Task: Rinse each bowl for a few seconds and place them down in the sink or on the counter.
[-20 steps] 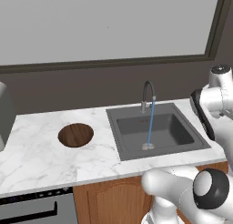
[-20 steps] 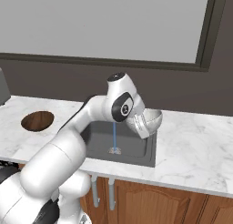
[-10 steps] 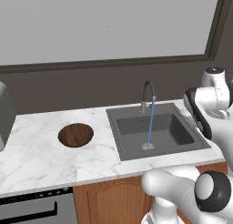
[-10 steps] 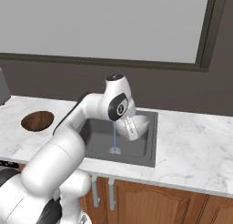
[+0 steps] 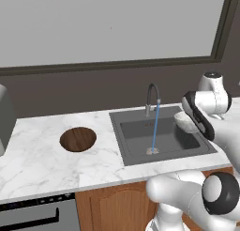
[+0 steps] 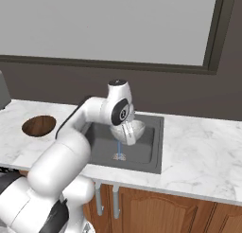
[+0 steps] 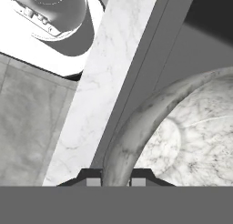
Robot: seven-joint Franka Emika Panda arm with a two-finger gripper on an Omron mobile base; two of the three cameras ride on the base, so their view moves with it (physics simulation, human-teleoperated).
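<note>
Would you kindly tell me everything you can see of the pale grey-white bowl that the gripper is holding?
The pale grey-white bowl is round and shallow, with a marbled, stone-like surface and a lighter flat disc at its centre. The gripper is shut on its rim, one finger on each side of the wall. It hangs tilted over the dark grey sink, beside the thin blue stream of water; whether the water touches it cannot be told.

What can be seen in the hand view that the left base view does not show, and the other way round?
Hand view: the end effector shut on the rim of the pale bowl, with one fingertip on each side.

Left base view: the dark brown bowl on the counter, the faucet and its running water.

Both: the pale bowl, the sink and the marble counter.
</note>
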